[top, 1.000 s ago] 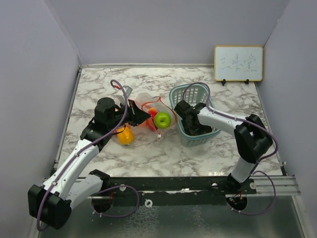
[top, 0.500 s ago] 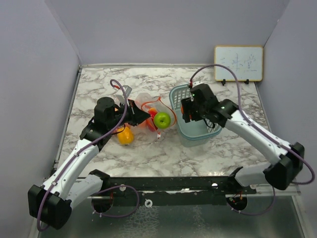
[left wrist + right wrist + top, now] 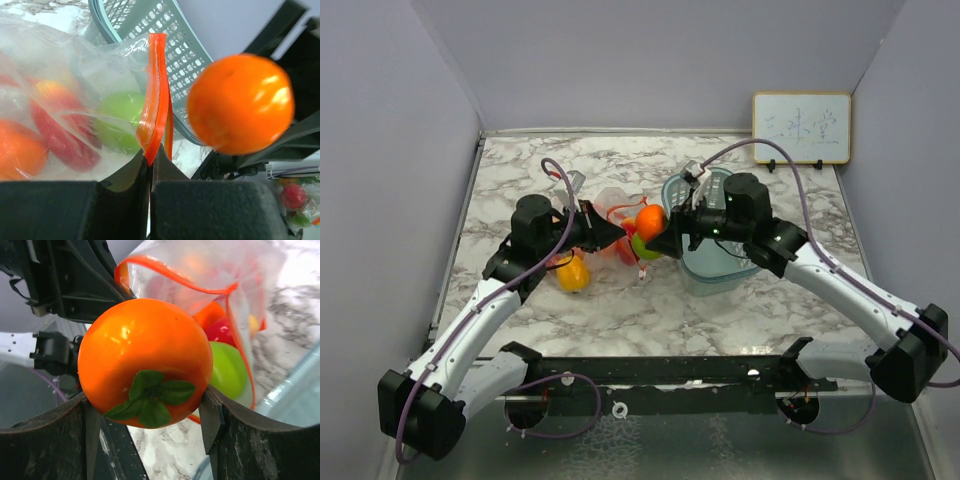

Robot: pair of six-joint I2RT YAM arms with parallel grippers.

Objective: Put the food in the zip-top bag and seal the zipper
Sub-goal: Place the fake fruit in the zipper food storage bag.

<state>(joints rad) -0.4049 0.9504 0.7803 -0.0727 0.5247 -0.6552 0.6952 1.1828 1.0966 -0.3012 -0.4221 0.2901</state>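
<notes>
Zip-top bag (image 3: 613, 206) on marbled table (image 3: 650, 310) — grey walls (image 3: 660, 60), whiteboard (image 3: 801, 128) behind.

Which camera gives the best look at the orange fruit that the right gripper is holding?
The right wrist view: the orange fruit looms large and sharp, green leaves showing, clamped in the right gripper. The left wrist view shows the fruit blurred, leaves hidden. The top view shows only a small ball beside the bag.
</notes>
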